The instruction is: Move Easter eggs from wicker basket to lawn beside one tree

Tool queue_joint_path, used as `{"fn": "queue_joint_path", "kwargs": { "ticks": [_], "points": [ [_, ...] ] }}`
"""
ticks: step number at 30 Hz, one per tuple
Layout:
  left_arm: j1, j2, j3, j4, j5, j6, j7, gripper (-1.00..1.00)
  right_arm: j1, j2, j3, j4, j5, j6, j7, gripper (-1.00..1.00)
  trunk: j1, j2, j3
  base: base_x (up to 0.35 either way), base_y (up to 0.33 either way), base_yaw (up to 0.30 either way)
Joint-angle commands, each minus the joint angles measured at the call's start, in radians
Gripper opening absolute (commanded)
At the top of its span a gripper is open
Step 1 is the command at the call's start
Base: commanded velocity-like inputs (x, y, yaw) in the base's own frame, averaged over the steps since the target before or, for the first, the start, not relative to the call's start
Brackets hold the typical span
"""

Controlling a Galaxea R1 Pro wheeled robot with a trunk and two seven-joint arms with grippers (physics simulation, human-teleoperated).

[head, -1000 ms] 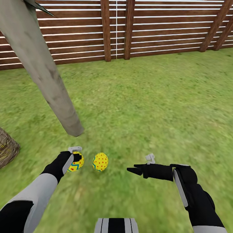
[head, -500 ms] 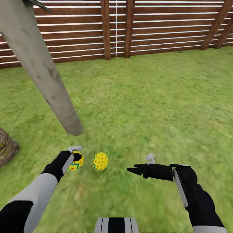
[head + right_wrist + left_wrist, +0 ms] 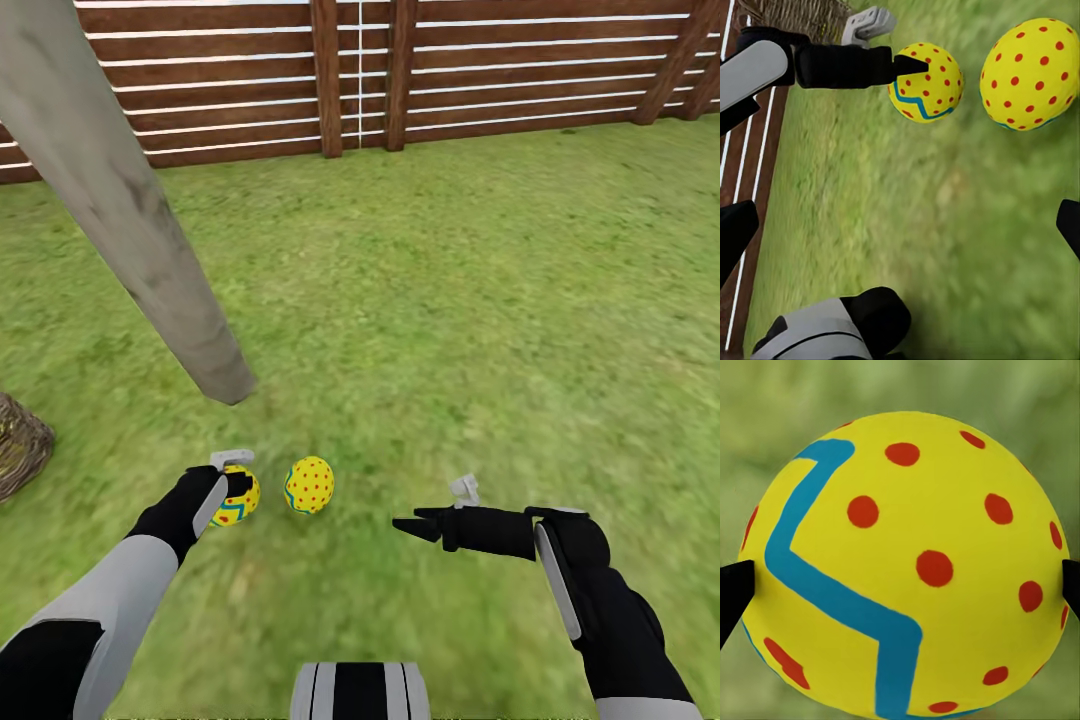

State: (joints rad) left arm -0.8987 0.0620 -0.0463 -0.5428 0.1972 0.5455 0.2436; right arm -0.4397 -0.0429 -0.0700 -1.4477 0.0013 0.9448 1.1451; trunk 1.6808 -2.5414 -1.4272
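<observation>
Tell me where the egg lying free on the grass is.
In the head view, the free egg lies on the lawn just right of the egg in the left gripper, near the tree trunk.

Head camera tilts down slightly: fence (image 3: 400, 80), tree (image 3: 130, 210) trunk, wicker basket (image 3: 20, 455) and free egg (image 3: 309, 485) shift toward 12 o'clock in frame; arms appear unmoved.

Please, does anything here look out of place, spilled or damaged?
Nothing stands out. One egg lies whole on the lawn near the tree trunk. The left end effector holds a second egg, also intact. The right end effector is empty, and the wicker basket stands at the edge.
</observation>
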Motion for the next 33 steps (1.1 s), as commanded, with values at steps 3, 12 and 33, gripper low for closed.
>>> {"fn": "queue_joint_path", "kwargs": {
  "ticks": [3,12,33],
  "points": [
    [0.000,0.001,-0.006,-0.002,0.009,0.002,0.009,-1.00,-0.001,0.000,-0.002,0.000,0.000,0.008,0.004,1.00,0.001,-0.001,-0.012,0.000,0.000,0.000],
    [0.000,0.001,-0.007,-0.003,0.009,-0.026,0.003,-1.00,-0.001,-0.002,-0.005,0.000,-0.009,0.008,0.007,1.00,0.005,-0.003,-0.047,0.000,0.000,0.000],
    [0.000,0.000,-0.007,-0.043,0.008,-0.054,0.000,-1.00,-0.001,-0.005,-0.009,0.004,0.000,0.008,0.004,1.00,0.012,-0.007,-0.105,0.000,0.000,0.000]
  ]
}}
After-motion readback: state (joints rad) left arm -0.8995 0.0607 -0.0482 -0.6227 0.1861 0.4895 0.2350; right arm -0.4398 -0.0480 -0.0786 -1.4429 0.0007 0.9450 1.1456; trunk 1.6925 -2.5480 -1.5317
